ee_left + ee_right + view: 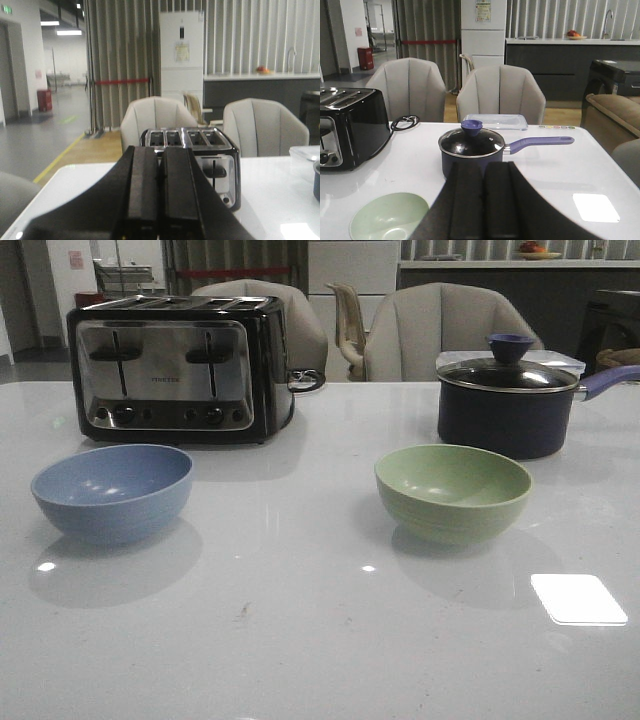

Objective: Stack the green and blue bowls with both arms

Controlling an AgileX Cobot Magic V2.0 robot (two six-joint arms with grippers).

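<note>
- Sitting upright and empty on the white bench [300,640], the blue bowl [112,491] lies just in front of the toaster [178,368], toward that toaster's left end.
- The green bowl [453,491] is also upright and empty, well to the right of the toaster and just in front of the saucepan [510,400].
- The two bowls are well apart, with bare bench between them; neither touches anything else.
- The saucepan, right of the toaster, carries a glass lid with a blue knob, and its handle points away from the toaster.
- The left end effector [159,200] is closed, its two black fingers pressed together with nothing between them; it is raised above the bench with the toaster beyond it.
- The right end effector [484,205] is likewise closed and empty, raised with the saucepan beyond it and the green bowl beside and below it.
- Neither arm appears in the front view.
</note>
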